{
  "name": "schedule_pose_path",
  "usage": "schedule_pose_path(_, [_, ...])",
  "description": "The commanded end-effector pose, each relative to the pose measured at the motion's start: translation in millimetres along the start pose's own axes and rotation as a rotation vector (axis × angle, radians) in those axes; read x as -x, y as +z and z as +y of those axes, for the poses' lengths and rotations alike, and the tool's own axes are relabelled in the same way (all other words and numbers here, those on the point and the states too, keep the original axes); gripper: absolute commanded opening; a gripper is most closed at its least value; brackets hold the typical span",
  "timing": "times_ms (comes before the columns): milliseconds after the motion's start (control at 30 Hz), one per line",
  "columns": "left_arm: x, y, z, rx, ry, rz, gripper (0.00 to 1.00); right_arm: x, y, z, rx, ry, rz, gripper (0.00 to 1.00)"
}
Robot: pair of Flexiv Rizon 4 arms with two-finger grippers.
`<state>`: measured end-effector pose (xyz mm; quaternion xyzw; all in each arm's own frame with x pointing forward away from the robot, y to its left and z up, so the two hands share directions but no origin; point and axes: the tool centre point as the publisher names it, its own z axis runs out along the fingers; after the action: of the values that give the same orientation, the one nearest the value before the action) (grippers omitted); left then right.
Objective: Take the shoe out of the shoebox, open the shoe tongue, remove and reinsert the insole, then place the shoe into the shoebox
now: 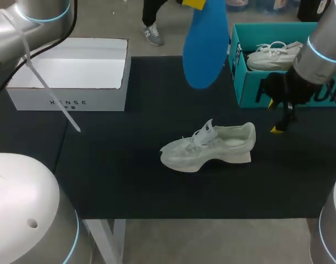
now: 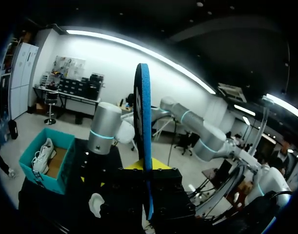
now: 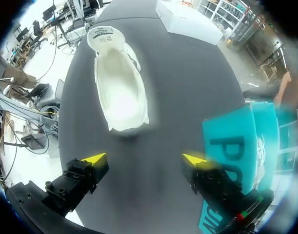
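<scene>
A pale white shoe [image 1: 209, 147] stands upright on the black mat [image 1: 118, 165], its tongue pulled up. A blue insole [image 1: 203, 44] hangs high over the table's far middle, held by my left gripper [image 1: 194, 3]. In the left wrist view the insole [image 2: 143, 122] stands edge-on with that gripper [image 2: 145, 166] shut on it. To the right of the shoe's heel, my right gripper [image 1: 280, 118] hangs low and open. From the right wrist, the shoe [image 3: 120, 87] lies ahead of the gripper [image 3: 144, 159], its opening showing, with nothing between the fingers.
The teal shoebox [image 1: 242, 82] stands at the back right with a second white shoe [image 1: 275, 55] inside, close beside my right arm. An open white box [image 1: 74, 102] stands at the back left. The teal box [image 3: 236, 141] is right next to my right gripper's finger.
</scene>
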<state>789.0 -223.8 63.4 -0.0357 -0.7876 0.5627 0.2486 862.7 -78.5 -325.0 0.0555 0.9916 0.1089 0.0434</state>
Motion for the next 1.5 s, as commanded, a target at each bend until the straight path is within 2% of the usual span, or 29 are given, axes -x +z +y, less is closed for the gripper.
schedule_pose_path(33, [0.5,0.6,0.0,0.0,0.001,-0.001,0.0,-0.1,0.4,0.3,-0.003,0.0,-0.001,1.0])
schedule_pose_path(767, [0.5,0.6,0.0,0.0,0.001,-0.001,0.0,-0.1,0.4,0.3,-0.003,0.0,-0.001,1.0])
schedule_pose_path(867, [0.5,0.6,0.0,0.0,0.001,-0.001,0.0,-2.3,-1.2,15.7,-0.01,-0.011,0.005,1.0])
schedule_pose_path(1033, [0.5,0.6,0.0,0.0,0.001,-0.001,0.0,-4.0,-7.9,54.3,-0.027,-0.053,0.0,1.0])
schedule_pose_path(1200, [0.5,0.6,0.0,0.0,0.001,-0.001,0.0,-6.1,-4.6,87.7,-0.035,-0.101,0.012,1.0])
schedule_pose_path(1333, [0.5,0.6,0.0,0.0,0.001,-0.001,0.0,-5.9,9.1,101.2,-0.051,-0.118,0.022,1.0])
schedule_pose_path(1500, [0.5,0.6,0.0,0.0,0.001,-0.001,0.0,-1.5,25.9,101.4,-0.031,-0.131,0.014,1.0])
